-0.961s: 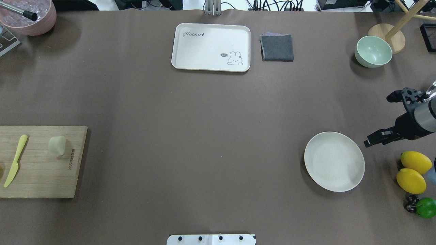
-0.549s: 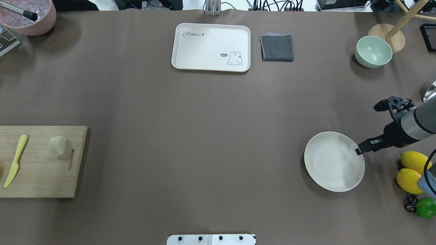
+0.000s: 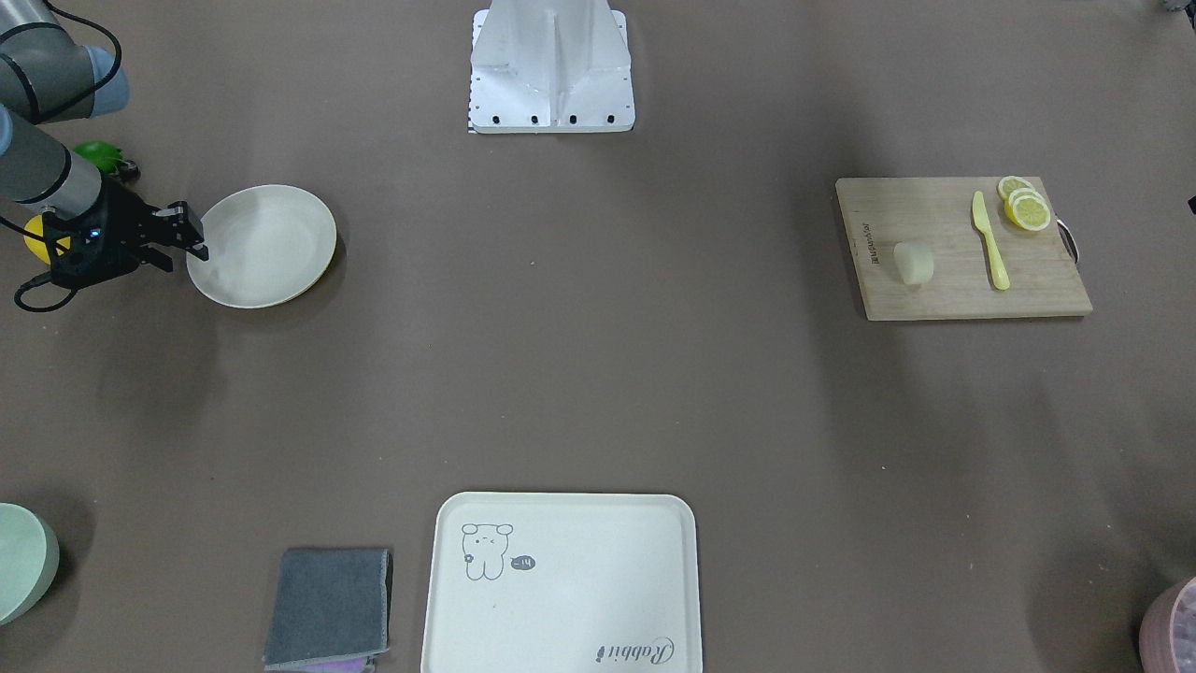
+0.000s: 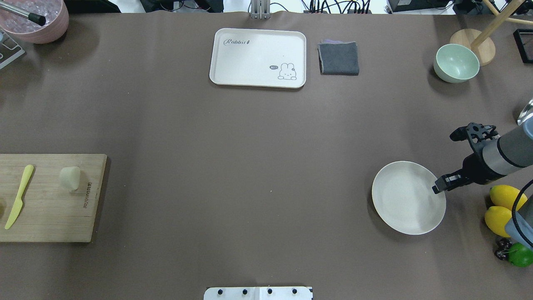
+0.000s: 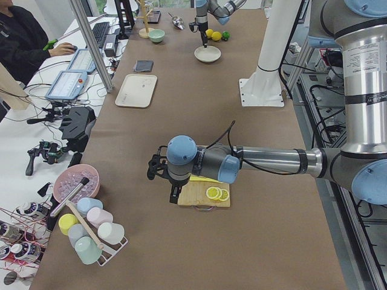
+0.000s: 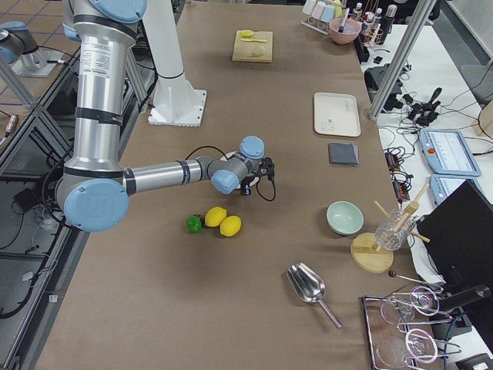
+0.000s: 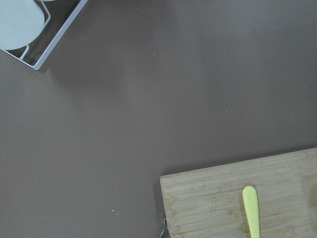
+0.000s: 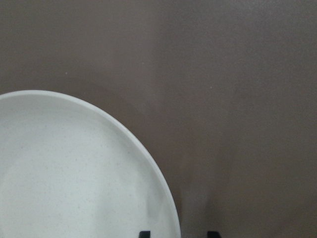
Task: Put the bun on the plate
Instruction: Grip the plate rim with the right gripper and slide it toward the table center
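Observation:
The bun point(image 4: 69, 178) point(image 3: 914, 263), a small pale lump, lies on the wooden cutting board point(image 4: 50, 216) at the table's left. The round off-white plate point(image 4: 406, 200) point(image 3: 266, 243) sits bare at the right. My right gripper point(image 4: 440, 184) point(image 3: 192, 236) is at the plate's right rim, open. In the right wrist view its two dark fingertips point(image 8: 144, 233) stand one on each side of the plate's rim point(image 8: 163, 198). My left gripper point(image 5: 158, 172) shows only in the exterior left view, above the cutting board's end, and I cannot tell whether it is open or closed.
Two lemons point(image 4: 504, 208) and a lime point(image 4: 520, 254) lie right of the plate, close to the right arm. A yellow knife point(image 4: 18, 196) and lemon slices point(image 3: 1023, 204) share the board. A cream tray point(image 4: 258, 57), grey cloth point(image 4: 338, 58) and mint bowl point(image 4: 456, 63) stand at the back.
My right gripper has moved left and towards the robot's side, from beside the plate to its right rim. The bun and plate have not moved.

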Robot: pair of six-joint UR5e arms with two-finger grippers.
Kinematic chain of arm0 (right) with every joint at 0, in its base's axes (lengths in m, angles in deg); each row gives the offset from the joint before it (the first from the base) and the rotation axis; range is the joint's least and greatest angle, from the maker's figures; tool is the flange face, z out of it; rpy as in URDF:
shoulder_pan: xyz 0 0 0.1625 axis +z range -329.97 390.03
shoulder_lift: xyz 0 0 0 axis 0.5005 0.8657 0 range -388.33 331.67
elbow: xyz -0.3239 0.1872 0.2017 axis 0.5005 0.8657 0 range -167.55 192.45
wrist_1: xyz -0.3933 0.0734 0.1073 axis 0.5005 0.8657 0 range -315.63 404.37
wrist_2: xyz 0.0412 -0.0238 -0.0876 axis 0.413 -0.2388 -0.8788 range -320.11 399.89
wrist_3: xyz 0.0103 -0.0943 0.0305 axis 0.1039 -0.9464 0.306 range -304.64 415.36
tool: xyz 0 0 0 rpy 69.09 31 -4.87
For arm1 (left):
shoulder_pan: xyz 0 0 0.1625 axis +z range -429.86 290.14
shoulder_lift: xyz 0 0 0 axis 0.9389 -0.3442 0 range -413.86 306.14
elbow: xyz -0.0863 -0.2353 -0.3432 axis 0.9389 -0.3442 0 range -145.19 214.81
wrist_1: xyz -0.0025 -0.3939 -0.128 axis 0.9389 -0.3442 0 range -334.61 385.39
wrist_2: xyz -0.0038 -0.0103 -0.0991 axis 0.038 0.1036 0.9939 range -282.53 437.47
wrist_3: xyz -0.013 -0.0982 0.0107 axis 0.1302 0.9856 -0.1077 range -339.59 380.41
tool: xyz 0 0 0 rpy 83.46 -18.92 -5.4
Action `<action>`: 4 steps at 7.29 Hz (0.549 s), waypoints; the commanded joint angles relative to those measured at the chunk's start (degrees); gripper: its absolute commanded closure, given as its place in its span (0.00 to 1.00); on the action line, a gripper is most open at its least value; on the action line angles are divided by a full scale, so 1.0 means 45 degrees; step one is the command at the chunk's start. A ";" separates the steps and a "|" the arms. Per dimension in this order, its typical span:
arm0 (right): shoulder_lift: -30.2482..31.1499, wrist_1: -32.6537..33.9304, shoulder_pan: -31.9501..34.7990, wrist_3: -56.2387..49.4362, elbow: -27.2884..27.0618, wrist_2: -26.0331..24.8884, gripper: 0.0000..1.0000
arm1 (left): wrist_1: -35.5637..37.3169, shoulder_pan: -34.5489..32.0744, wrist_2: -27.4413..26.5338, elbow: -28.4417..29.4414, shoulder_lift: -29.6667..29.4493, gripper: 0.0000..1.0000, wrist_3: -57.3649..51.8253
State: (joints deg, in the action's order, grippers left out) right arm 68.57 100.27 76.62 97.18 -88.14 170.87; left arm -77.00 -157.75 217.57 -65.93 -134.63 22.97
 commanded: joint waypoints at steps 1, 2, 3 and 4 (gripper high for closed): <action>-0.0009 0.0000 -0.0060 0.0004 -0.0027 0.0033 1.00 | -0.0001 0.0000 -0.0001 -0.0016 0.0019 0.02 -0.0001; -0.0009 -0.0019 -0.0080 -0.0074 -0.0028 0.0033 1.00 | -0.0001 0.0000 0.0018 -0.0016 0.0019 0.02 -0.0001; -0.0048 -0.0039 -0.0177 -0.0133 -0.0047 0.0014 1.00 | -0.0001 0.0000 0.0018 -0.0016 0.0038 0.02 0.0018; -0.0300 -0.0425 -0.0197 0.0041 -0.0067 0.0033 1.00 | -0.0020 0.0000 0.0037 -0.0054 0.0019 0.02 0.0038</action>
State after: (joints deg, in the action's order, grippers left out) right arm 68.15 99.74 75.97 96.90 -88.34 170.98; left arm -77.03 -157.76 217.66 -66.05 -134.51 23.04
